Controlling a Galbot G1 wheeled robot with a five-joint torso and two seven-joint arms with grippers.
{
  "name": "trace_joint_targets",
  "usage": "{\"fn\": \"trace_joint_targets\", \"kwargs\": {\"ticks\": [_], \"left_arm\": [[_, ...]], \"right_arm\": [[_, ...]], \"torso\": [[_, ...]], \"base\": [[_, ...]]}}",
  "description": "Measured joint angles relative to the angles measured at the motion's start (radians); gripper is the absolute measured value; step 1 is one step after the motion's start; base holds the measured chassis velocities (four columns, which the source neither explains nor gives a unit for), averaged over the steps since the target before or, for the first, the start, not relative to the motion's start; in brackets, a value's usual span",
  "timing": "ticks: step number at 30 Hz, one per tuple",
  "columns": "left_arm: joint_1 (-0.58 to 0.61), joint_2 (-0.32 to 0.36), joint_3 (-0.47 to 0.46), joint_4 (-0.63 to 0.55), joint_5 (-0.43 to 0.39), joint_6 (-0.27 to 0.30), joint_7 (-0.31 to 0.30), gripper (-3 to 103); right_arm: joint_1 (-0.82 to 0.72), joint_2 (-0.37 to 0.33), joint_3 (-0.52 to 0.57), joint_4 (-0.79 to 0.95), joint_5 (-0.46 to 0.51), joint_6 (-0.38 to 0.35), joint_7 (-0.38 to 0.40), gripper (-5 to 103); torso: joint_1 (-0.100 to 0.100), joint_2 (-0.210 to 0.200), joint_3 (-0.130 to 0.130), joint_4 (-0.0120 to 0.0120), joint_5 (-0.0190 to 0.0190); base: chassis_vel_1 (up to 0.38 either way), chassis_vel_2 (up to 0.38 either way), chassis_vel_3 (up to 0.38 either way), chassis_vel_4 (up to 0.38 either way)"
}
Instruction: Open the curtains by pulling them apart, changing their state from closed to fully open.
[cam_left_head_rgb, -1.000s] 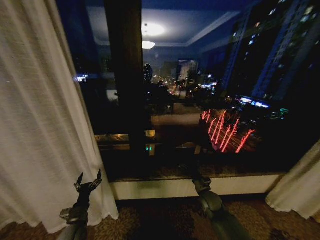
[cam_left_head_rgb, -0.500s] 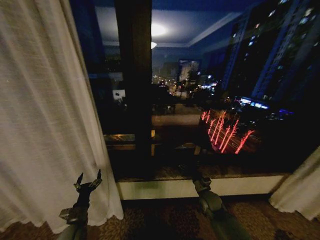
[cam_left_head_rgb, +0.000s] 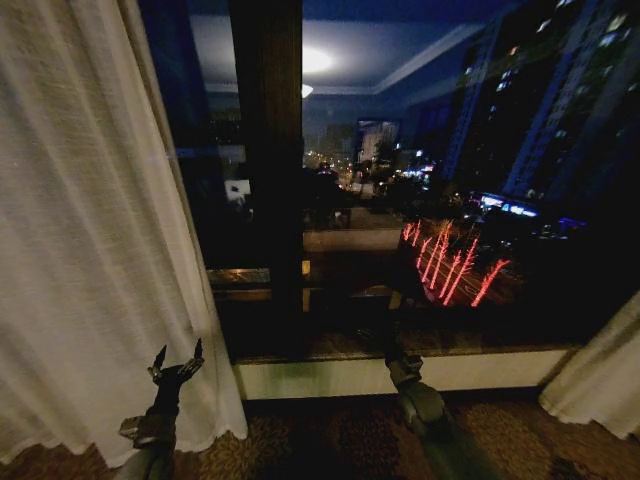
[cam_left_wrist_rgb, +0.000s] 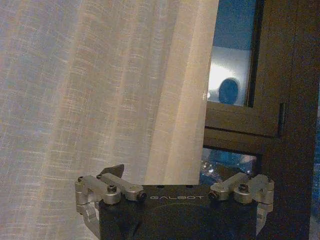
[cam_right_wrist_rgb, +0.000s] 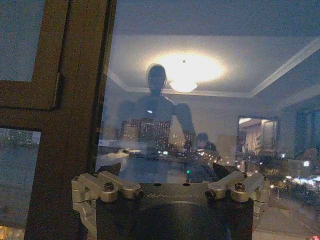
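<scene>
The curtains are drawn apart over the dark window. The left curtain (cam_left_head_rgb: 90, 250), sheer cream-white with vertical pleats, hangs to the floor at the left. The right curtain (cam_left_head_rgb: 600, 375) shows as a low fold at the far right. My left gripper (cam_left_head_rgb: 177, 360) stands open just in front of the left panel's inner edge, holding nothing. In the left wrist view that left curtain (cam_left_wrist_rgb: 100, 90) hangs close ahead of the open left gripper (cam_left_wrist_rgb: 172, 177). My right gripper (cam_left_head_rgb: 398, 362) points at the bare glass, and in the right wrist view the right gripper (cam_right_wrist_rgb: 169, 170) is open and empty.
A thick dark window post (cam_left_head_rgb: 265, 170) stands between the panes. A pale sill (cam_left_head_rgb: 330, 378) runs along the window's foot above patterned carpet (cam_left_head_rgb: 320, 440). The window glass (cam_right_wrist_rgb: 200, 100) reflects the robot and a ceiling lamp. City lights glow outside.
The whole picture has shifted a little to the right since a second ago, so the camera moved. Both arms hold the same pose and the curtains hang as before.
</scene>
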Motion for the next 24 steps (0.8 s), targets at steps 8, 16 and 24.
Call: {"fn": "trace_joint_targets", "kwargs": {"ticks": [8,16,24], "left_arm": [[0.0,0.0,0.0,0.0,0.0,0.0,0.0,100],[0.0,0.0,0.0,0.0,0.0,0.0,0.0,100],[0.0,0.0,0.0,0.0,0.0,0.0,0.0,100]], "right_arm": [[0.0,0.0,0.0,0.0,0.0,0.0,0.0,100],[0.0,0.0,0.0,0.0,0.0,0.0,0.0,100],[0.0,0.0,0.0,0.0,0.0,0.0,0.0,100]], "torso": [[0.0,0.0,0.0,-0.0002,0.0003],[0.0,0.0,0.0,0.0002,0.0],[0.0,0.0,0.0,-0.0001,0.0001]], "base": [[0.069,0.045,-0.069,-0.031],[0.043,0.027,-0.043,-0.039],[0.0,0.0,0.0,0.0]]}}
